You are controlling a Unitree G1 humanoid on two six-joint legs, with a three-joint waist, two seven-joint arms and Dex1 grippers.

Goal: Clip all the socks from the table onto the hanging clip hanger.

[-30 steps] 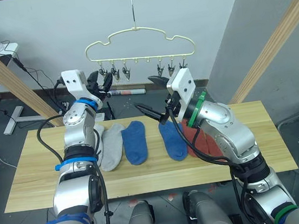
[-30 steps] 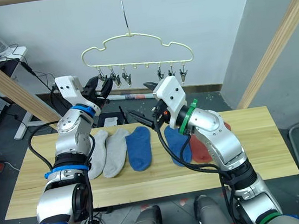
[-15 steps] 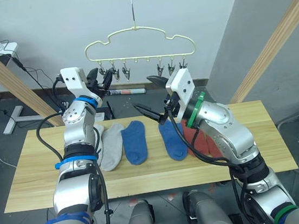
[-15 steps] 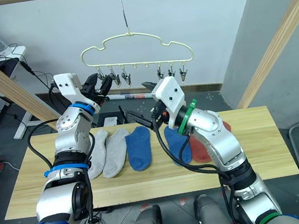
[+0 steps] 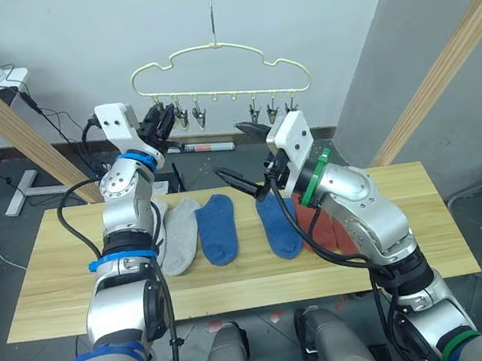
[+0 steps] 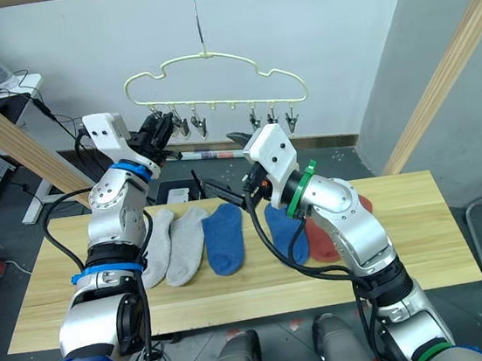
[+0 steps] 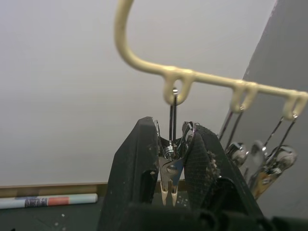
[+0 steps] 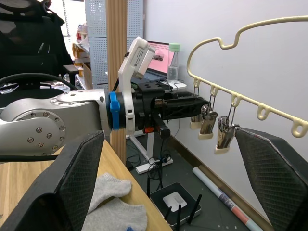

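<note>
Pale wall behind; left gripper [image 5: 159, 118] raised, fingers [image 7: 139, 163] clamped on the end clip [image 7: 169, 179] of the clip hanger [image 5: 218, 64], clip hanging vertically, mouth down. Right gripper [image 5: 240, 156] spread wide, empty, nearer the socks [image 5: 218, 227] lying lengthwise across the table [image 5: 60, 282] below.

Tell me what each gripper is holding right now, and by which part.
The left gripper pinches the end clip of the clip hanger by the clip's handles. The right gripper is open, holding nothing.
</note>
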